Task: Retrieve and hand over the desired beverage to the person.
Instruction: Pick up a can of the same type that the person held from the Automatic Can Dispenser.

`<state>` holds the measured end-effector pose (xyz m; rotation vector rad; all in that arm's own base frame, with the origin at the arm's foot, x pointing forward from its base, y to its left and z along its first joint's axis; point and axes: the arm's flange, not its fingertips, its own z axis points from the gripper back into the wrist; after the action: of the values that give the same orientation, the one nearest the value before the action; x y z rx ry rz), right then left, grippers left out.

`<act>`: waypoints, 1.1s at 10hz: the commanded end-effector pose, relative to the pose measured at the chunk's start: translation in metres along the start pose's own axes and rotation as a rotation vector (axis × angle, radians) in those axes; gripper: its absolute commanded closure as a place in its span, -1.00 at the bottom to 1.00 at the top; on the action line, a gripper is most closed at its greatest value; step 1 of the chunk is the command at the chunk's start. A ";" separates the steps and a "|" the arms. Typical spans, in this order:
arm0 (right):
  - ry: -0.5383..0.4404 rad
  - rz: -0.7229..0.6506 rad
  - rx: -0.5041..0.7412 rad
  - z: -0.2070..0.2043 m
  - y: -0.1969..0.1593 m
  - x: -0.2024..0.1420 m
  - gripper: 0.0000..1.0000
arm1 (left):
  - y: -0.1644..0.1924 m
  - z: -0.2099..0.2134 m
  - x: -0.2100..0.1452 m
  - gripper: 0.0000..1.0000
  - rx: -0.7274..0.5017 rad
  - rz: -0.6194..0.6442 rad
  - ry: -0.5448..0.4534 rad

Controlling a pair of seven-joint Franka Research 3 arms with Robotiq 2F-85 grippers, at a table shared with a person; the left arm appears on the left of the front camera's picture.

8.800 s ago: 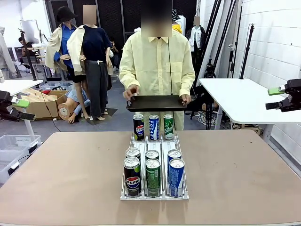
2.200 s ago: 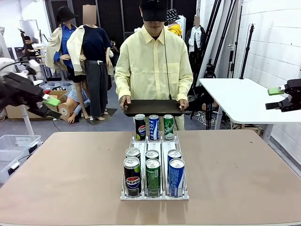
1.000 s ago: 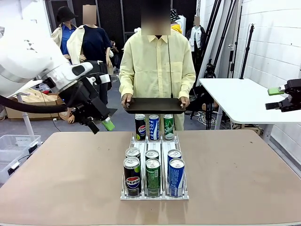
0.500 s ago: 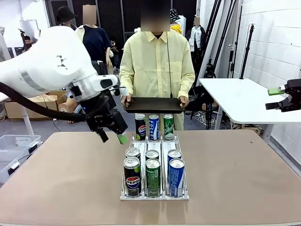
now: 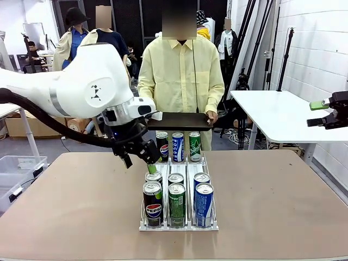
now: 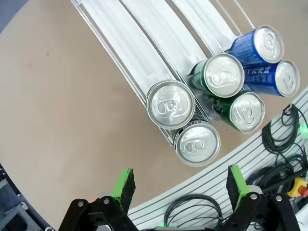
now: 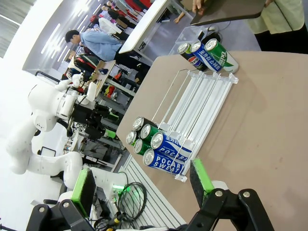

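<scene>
Several beverage cans stand in a clear three-lane rack (image 5: pixel 179 163) at mid-table. Pepsi (image 5: pixel 153 203), green (image 5: pixel 176 204) and blue Pocari Sweat (image 5: pixel 204 203) cans are at the near end, and three more (image 5: pixel 178 146) at the far end. My left gripper (image 5: pixel 140 163) hovers open just above the near-left Pepsi cans. From its wrist I look down on their tops (image 6: pixel 171 104), the gripper (image 6: pixel 180 185) holding nothing. My right gripper (image 5: pixel 325 111) hangs open at the far right, away from the table, also empty (image 7: pixel 143 185). The person (image 5: pixel 181 70) stands at the far side holding a dark tray (image 5: pixel 179 120).
A second white table (image 5: pixel 283 117) stands at the right behind my right gripper. The brown tabletop (image 5: pixel 70 206) is bare on both sides of the rack. The middle stretch of the rack's lanes (image 6: pixel 144 43) holds no cans. Cables (image 6: pixel 284 134) lie off the near table edge.
My left arm has swung in from the left and dropped over the rack's near-left cans, staying open. The right arm and the person with the tray have not moved.
</scene>
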<state>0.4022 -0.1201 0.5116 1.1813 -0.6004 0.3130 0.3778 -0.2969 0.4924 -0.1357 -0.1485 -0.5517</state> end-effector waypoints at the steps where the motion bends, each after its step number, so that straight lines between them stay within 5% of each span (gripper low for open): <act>1: 0.001 0.008 0.002 -0.001 0.000 -0.002 -1.00 | -0.014 -0.004 0.012 -1.00 0.040 0.012 0.010; 11: 0.001 0.008 0.002 -0.001 0.000 -0.002 -1.00 | -0.039 -0.020 0.023 -1.00 0.138 0.006 0.057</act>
<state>0.4022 -0.1202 0.5116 1.1812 -0.6004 0.3129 0.3779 -0.3367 0.4792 -0.0312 -0.1349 -0.5715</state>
